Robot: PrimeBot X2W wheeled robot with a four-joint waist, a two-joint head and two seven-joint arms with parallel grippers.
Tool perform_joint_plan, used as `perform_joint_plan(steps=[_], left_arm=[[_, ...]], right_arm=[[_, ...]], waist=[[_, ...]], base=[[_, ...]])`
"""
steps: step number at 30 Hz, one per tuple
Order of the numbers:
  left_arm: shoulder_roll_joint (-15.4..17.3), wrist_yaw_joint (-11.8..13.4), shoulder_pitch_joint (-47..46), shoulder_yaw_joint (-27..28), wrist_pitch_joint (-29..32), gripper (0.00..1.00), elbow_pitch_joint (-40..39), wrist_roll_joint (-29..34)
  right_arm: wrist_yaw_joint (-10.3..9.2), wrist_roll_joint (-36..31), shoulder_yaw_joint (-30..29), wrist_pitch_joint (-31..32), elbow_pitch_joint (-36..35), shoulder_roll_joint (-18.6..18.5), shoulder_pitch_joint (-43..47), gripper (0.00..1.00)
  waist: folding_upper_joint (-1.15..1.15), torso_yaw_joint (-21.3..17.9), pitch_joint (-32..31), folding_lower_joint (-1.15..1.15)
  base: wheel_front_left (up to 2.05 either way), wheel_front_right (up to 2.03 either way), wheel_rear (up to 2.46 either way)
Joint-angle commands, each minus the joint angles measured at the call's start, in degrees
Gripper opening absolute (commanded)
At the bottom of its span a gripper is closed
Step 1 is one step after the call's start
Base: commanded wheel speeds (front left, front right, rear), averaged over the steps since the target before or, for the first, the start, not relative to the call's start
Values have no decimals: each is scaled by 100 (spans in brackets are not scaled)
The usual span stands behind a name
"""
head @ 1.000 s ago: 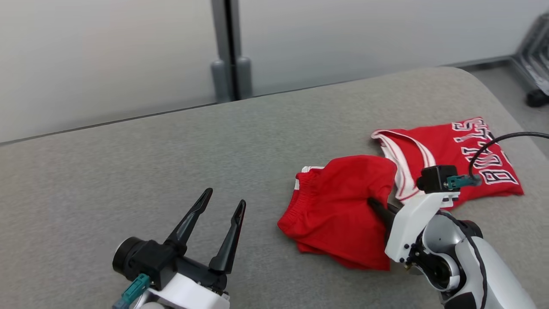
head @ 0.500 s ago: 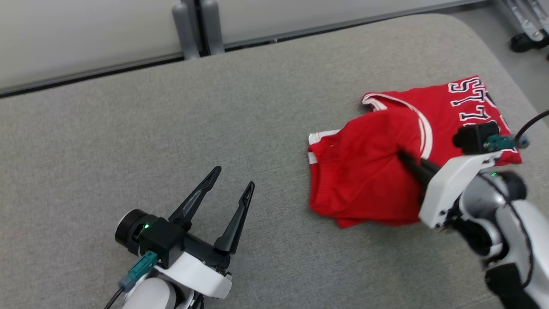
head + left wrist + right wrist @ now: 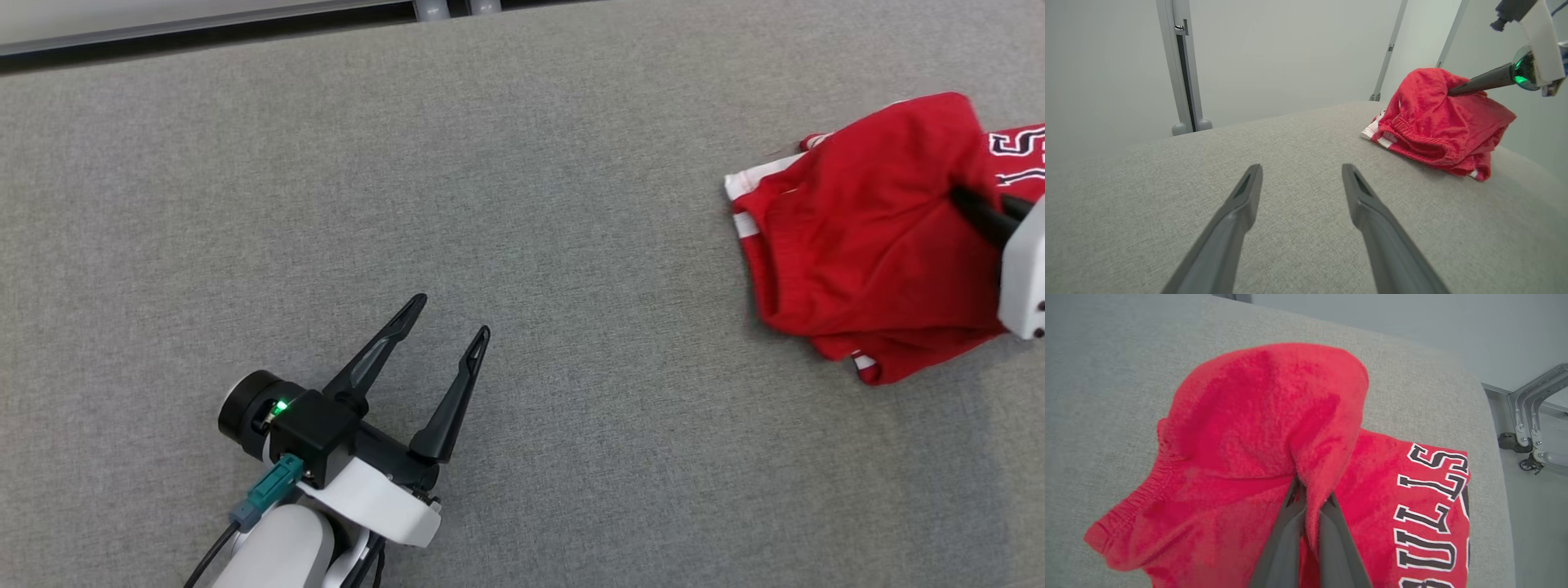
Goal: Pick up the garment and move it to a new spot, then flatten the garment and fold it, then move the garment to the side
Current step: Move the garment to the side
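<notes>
The garment [image 3: 857, 229] is a pair of red shorts with an elastic waistband and white side stripes, at the right of the grey padded table [image 3: 490, 163]. My right gripper [image 3: 957, 196] is shut on a fold of its cloth and holds that part raised in a peak, while the rest drapes down to the table. The right wrist view shows the fingers [image 3: 1286, 535] pinching the garment [image 3: 1257, 416], and the left wrist view shows the garment [image 3: 1433, 118] hanging from the right gripper [image 3: 1453, 90]. My left gripper [image 3: 453, 316] [image 3: 1301, 167] is open and empty, low over bare table to the left.
A red jersey [image 3: 1412, 506] with black-and-white lettering lies flat under and beside the shorts, near the table's right edge; its corner [image 3: 1016, 151] shows in the head view. A grey post [image 3: 1182, 61] stands behind the table. A wheeled metal frame [image 3: 1531, 416] stands on the floor beyond the right edge.
The head camera has tilted down, shifting the whole picture. The right gripper has drawn the shorts up and over the jersey, covering more of it. The left gripper has stayed open and moved lower.
</notes>
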Motion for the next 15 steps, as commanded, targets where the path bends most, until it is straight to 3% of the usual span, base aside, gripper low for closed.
perform_joint_plan(steps=[1, 7, 8, 9, 10, 11, 15], left_arm=[[-6, 7, -127, -10, -29, 100, 8, 38], [-28, 25, -187, -35, -30, 100, 49, 15], [-29, 26, -200, -35, -29, 100, 59, 6], [-26, 25, -211, -37, -30, 100, 71, -5], [-25, 25, -219, -40, -32, 100, 85, -18], [-28, 24, -223, -45, -35, 100, 108, -29], [-50, 23, -221, -48, -46, 100, 172, -67]], right_arm=[[1, -124, -33, 84, 168, -143, -146, 0], [1, -519, -346, 200, 837, -116, -325, 0], [1, -622, -394, 126, 933, -57, -361, 5], [1, -717, -431, 61, 1052, 1, -370, 36], [1, -787, -470, 11, 1183, 44, -354, 75], [1, -913, -531, -78, 1331, 67, -371, 100], [1, -1332, -719, -493, 1721, 177, -485, 100]], waist=[[0, 36, 40, 0], [0, 59, 75, 0], [0, 62, 77, 0], [0, 66, 73, 0], [0, 72, 61, 0], [0, 79, 39, 0], [0, 98, -80, 0]], base=[[0, 0, 0], [0, 0, 0], [0, 0, 0], [0, 0, 0], [0, 0, 0], [0, 0, 0], [0, 0, 0]])
